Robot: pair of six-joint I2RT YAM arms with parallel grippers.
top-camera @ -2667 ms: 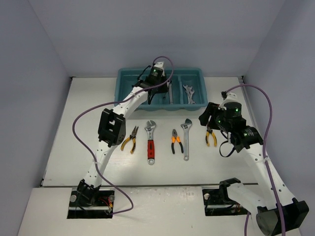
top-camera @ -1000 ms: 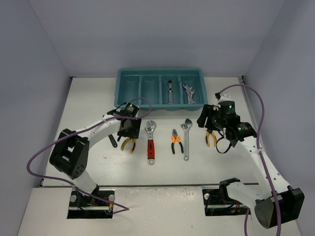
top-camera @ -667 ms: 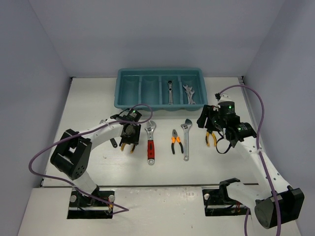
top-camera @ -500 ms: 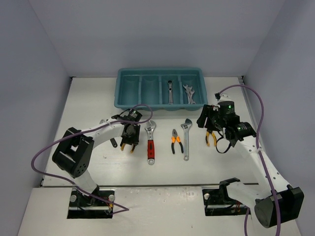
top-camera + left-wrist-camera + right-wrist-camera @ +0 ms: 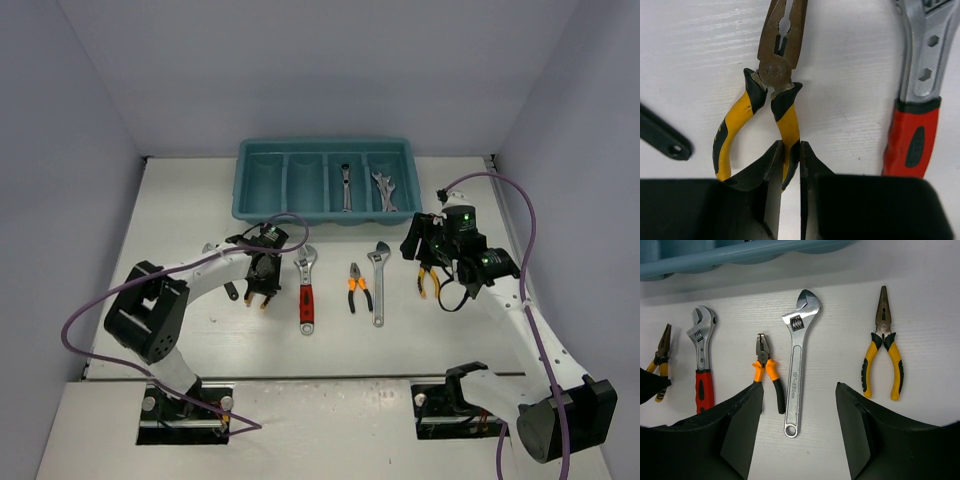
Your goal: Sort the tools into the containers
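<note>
Left gripper (image 5: 790,148) is clenched on one handle of the yellow pliers (image 5: 775,75), whose nose points to 12 o'clock. The red wrench (image 5: 912,135) lies at their 3 o'clock. Right gripper (image 5: 799,388) is released, its fingers spread above the silver wrench (image 5: 796,365). The tray (image 5: 325,143) sits at the table's (image 5: 180,200) 12 o'clock. A spanner (image 5: 345,187) lies in its third compartment from the left, and more spanners (image 5: 385,192) in the fourth.

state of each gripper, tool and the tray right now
left gripper: shut on one handle of the yellow-handled pliers
right gripper: open, empty
teal-blue plastic tray: spanners in two right compartments, two left empty
red-handled adjustable wrench: lying flat, untouched
silver adjustable wrench: lying flat, untouched
</note>
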